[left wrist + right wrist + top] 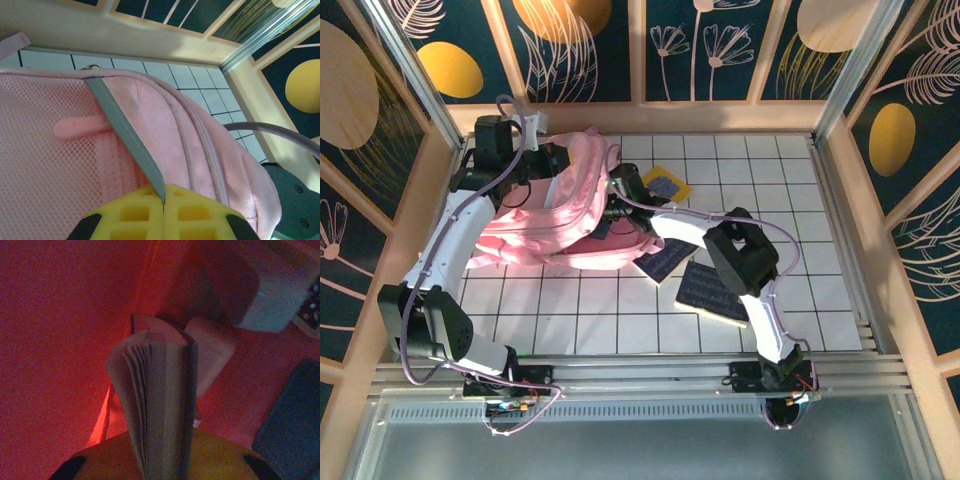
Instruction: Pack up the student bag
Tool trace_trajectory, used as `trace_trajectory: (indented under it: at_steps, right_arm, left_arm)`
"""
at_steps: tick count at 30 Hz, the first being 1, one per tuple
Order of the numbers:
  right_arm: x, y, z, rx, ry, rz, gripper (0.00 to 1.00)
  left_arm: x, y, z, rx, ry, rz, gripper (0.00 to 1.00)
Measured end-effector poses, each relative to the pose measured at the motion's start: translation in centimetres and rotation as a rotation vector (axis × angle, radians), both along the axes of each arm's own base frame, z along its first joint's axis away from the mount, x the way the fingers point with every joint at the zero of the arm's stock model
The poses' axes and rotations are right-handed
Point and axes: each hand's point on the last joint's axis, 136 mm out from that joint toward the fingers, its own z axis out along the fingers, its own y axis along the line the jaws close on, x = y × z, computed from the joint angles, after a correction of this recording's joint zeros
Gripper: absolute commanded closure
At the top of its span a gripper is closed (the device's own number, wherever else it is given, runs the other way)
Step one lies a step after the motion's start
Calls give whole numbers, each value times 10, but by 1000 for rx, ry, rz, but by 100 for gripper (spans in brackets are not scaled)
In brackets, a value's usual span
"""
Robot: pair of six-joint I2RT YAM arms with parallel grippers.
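On the table [620,330], student bag [555,215] lies rear-left. Two notebooks [712,292] lie front-right of it. A book [160,410] sits inside it.

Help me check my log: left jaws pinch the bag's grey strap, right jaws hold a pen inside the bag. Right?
No: the right jaws hold a book, not a pen, inside the bag; the right wrist view shows it.

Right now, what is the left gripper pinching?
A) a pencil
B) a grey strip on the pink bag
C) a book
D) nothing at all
B: in the left wrist view, the left gripper is shut on the lower end of the grey strip that runs down the bag.
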Motion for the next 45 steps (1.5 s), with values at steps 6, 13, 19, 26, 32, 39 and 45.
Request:
trace_trajectory:
  at_steps: [6, 13, 19, 26, 32, 39, 45]
  right_arm:
    - [3, 7, -12, -5, -5, -23, 64]
    - [-1, -17, -35, -72, -18, -50, 2]
    - [-7, -44, -4, -95, -122, -76, 1]
    - [-3, -78, 25, -180, -233, -171, 1]
    - [-7, -128, 19, -357, -272, -298, 6]
    - [-7, -194, 49, -428, -324, -433, 2]
    - [-4, -244, 37, -507, -298, -517, 2]
  left_arm:
    - [2, 3, -1, 4, -1, 12, 100]
    - [5, 10, -5, 13, 1, 38, 100]
    - [7, 24, -9, 27, 3, 85, 100]
    - [10, 38, -11, 62, -4, 153, 100]
    - [11, 64, -13, 169, -30, 288, 100]
    - [7, 99, -7, 289, -78, 450, 100]
    - [9, 116, -17, 349, -67, 523, 100]
